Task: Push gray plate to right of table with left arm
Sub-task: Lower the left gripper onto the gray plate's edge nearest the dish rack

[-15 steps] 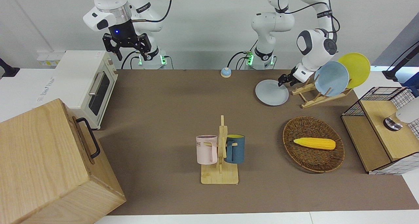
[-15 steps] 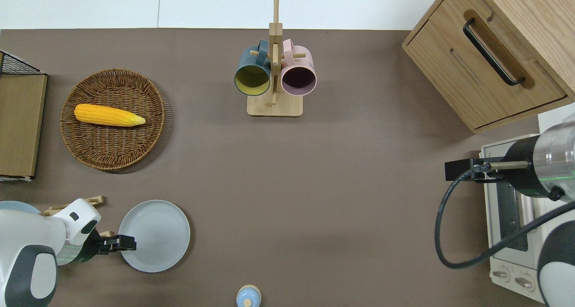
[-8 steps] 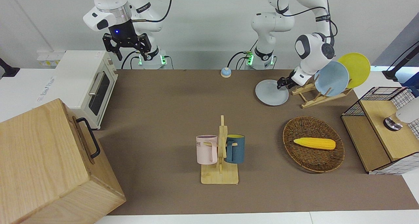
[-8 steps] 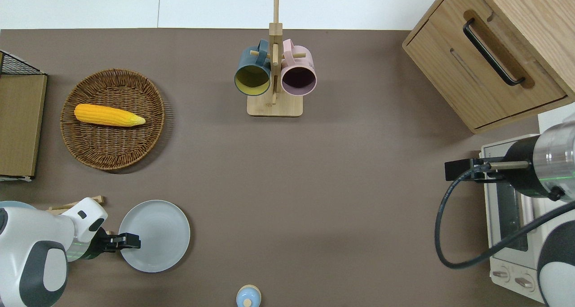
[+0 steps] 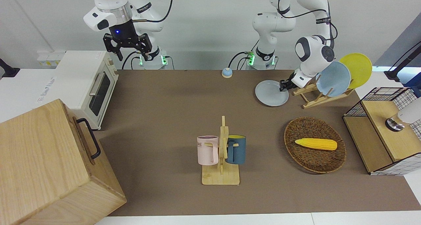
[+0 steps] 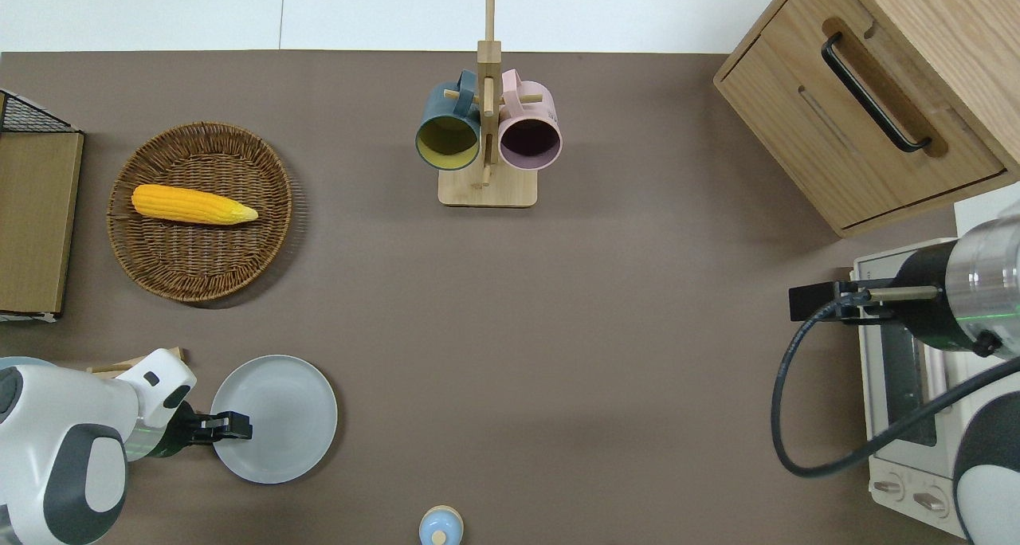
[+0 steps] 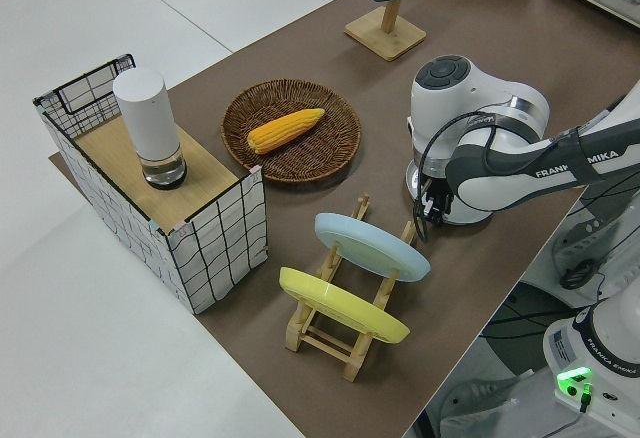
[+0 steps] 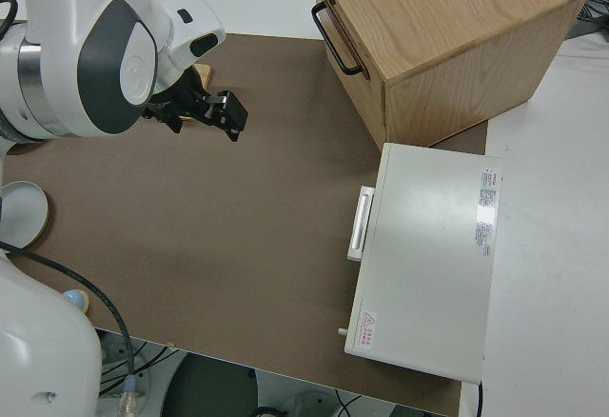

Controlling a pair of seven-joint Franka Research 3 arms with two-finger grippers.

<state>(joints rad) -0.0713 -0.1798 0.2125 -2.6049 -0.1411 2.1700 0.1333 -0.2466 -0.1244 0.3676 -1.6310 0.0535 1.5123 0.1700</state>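
Note:
The gray plate lies flat on the brown table close to the robots, toward the left arm's end; it also shows in the overhead view and at the edge of the right side view. My left gripper is low over the plate's rim on the dish-rack side, fingers partly open, closing, and pointing mostly straight down. Whether it touches the plate I cannot tell. My right arm is parked, its gripper open.
A wooden dish rack holds a sky-blue plate and a yellow plate beside the gray plate. A wicker basket holds corn. A bell, mug rack, toaster oven and wooden cabinet also stand here.
My left gripper has come down a little at the gray plate's rim. The plate has barely shifted. The right arm has not moved.

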